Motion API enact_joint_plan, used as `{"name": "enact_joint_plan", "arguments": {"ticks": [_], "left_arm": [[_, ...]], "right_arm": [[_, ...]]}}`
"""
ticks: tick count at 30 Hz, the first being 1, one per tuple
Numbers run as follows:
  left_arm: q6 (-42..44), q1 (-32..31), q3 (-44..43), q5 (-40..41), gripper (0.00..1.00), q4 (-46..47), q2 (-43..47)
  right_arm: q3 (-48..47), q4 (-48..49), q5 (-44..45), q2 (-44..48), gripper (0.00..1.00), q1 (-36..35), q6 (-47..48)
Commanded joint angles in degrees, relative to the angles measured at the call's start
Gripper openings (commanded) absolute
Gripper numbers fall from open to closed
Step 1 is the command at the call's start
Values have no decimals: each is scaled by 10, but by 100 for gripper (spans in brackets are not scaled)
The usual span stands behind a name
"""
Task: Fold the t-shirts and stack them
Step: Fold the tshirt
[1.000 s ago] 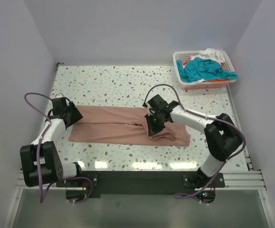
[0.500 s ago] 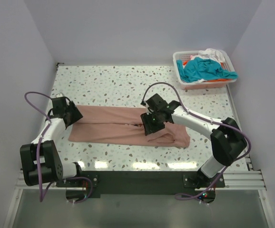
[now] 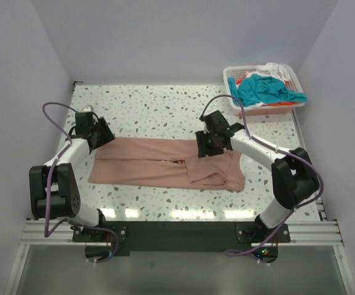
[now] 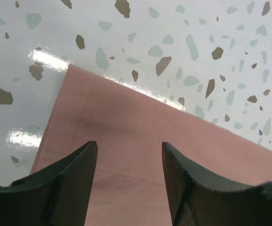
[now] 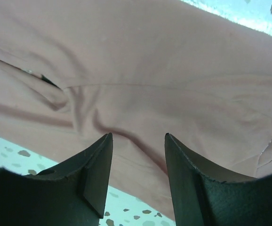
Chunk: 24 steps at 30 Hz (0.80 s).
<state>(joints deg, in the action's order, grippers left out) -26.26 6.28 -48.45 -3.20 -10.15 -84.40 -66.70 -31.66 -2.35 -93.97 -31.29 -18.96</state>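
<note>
As the salmon-pink t-shirt (image 3: 159, 165) lies folded in a long strip running left to right across the tabletop (image 3: 165, 104), left fingers (image 4: 70, 183) hang parted and empty over its left end, right fingers (image 5: 96, 165) likewise over its doubled right portion.

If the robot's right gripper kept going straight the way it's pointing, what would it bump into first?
Most likely the pink t-shirt. In the wrist view the right gripper points at it with open jaws, and cloth fills the gap ahead; how near is unclear.
</note>
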Motion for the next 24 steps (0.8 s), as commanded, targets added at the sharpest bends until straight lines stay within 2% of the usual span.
{"name": "enact_joint_plan", "arguments": {"ticks": [1,8,24], "left_arm": [[16,-2,-30,-22,62,27,-17],[31,-1,-37,-14,62,16,-32],[34,-2,-17,-10,62,17,-40]], "right_arm": [[26,17,-3,-14,52,-3,11],[87,31,-48,16,52,-7,-17],[115,1,-100,31,51,-61,-50]]}}
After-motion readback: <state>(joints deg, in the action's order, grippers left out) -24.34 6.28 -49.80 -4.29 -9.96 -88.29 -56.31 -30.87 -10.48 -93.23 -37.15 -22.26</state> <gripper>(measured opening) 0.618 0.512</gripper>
